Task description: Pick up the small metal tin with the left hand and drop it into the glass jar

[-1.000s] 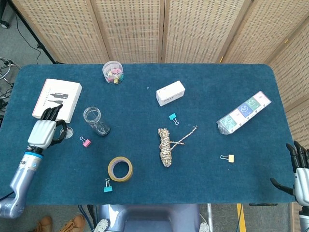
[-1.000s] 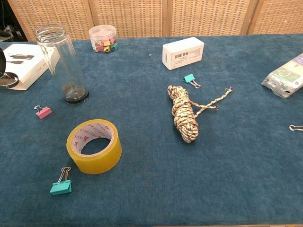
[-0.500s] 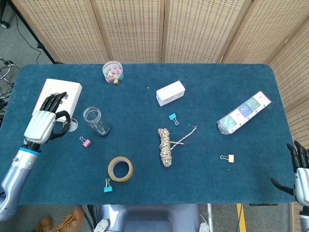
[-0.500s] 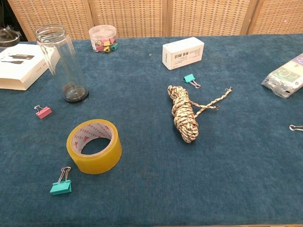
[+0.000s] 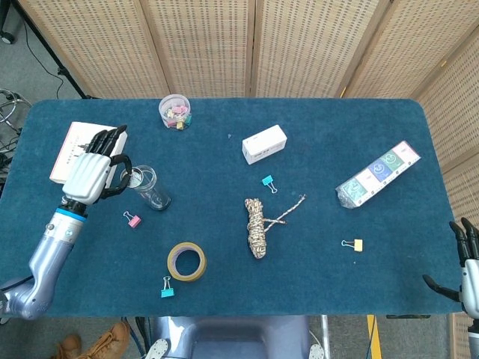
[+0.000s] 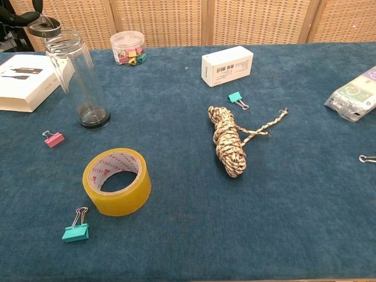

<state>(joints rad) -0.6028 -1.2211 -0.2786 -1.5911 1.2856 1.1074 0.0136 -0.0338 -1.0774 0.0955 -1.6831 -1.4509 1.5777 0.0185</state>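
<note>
The small round metal tin (image 6: 44,24) is pinched in my left hand (image 5: 96,169), just left of and above the mouth of the glass jar (image 6: 77,77). In the head view the tin (image 5: 135,178) shows at the jar's rim (image 5: 142,176). The jar (image 5: 150,188) stands upright on the blue table, and I cannot tell whether anything is inside it. In the chest view only dark fingertips (image 6: 17,17) of the left hand show, at the top left corner. My right hand (image 5: 467,272) hangs off the table's right front corner, fingers spread, holding nothing.
A white booklet (image 5: 84,151) lies left of the jar. A pink clip (image 5: 134,220), a tape roll (image 5: 186,261) and a teal clip (image 5: 167,289) lie in front of it. A clip tub (image 5: 174,111), white box (image 5: 264,143), rope bundle (image 5: 258,224) and packet (image 5: 377,173) lie farther right.
My left hand carried the tin up and right, to the jar's mouth. The right hand barely moved.
</note>
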